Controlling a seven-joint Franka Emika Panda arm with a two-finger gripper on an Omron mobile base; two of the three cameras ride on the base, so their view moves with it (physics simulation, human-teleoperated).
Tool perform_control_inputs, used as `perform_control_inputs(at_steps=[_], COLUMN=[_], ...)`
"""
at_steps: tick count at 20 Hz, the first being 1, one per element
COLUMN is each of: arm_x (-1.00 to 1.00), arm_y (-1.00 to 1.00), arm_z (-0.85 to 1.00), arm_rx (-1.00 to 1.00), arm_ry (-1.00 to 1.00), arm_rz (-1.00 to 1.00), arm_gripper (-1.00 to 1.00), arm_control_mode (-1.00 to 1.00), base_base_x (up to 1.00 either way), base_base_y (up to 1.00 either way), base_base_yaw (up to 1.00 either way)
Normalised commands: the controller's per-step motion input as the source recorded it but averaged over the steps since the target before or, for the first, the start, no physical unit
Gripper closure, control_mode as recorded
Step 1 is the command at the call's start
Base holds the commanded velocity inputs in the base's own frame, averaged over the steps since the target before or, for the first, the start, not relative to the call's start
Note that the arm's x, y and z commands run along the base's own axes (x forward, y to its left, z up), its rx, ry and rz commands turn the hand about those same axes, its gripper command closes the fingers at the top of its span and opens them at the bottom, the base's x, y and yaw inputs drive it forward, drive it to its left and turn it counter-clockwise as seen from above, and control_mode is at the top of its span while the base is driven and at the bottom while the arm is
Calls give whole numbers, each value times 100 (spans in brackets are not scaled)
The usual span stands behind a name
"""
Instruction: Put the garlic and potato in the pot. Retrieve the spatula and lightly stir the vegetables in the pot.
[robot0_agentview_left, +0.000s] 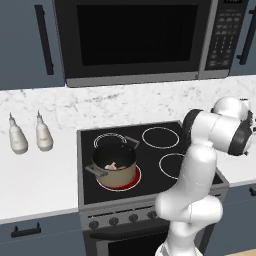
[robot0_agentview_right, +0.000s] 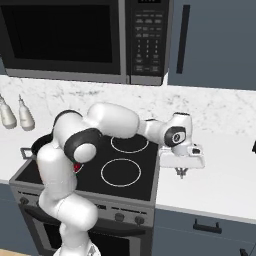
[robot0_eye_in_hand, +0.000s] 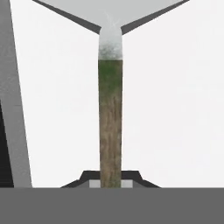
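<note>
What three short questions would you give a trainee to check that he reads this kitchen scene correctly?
1. True or false: the pot stands on the back right burner of the stove.
2. The gripper is shut on: A. the spatula handle; B. a pot handle; C. a knob.
3. Fill in: on the counter left of the stove stand ___ bottles.

Key: 1. False, it is on the front left burner, which glows red. 2. A. 3. Two.

microwave (robot0_agentview_left: 135, 37), two bottles (robot0_agentview_left: 30, 134), stovetop (robot0_agentview_left: 165, 150)
</note>
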Motion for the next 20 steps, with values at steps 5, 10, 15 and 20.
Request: perform_control_inputs(at_steps=[5, 10, 15, 20], arm_x=[-57, -30, -2, 10], arm_y=[78, 93, 100, 100], arm_z=[100, 100, 100, 100], arm_rx=[-46, -38, -27, -23], arm_ry=[-13, 1, 13, 19], arm_rz=[60, 61, 50, 40], arm_gripper=[100, 100, 100, 100], arm_control_mode=[-100, -100, -100, -100], base_base_x=[0, 0, 0, 0], base_base_y=[0, 0, 0, 0], base_base_yaw=[0, 0, 0, 0])
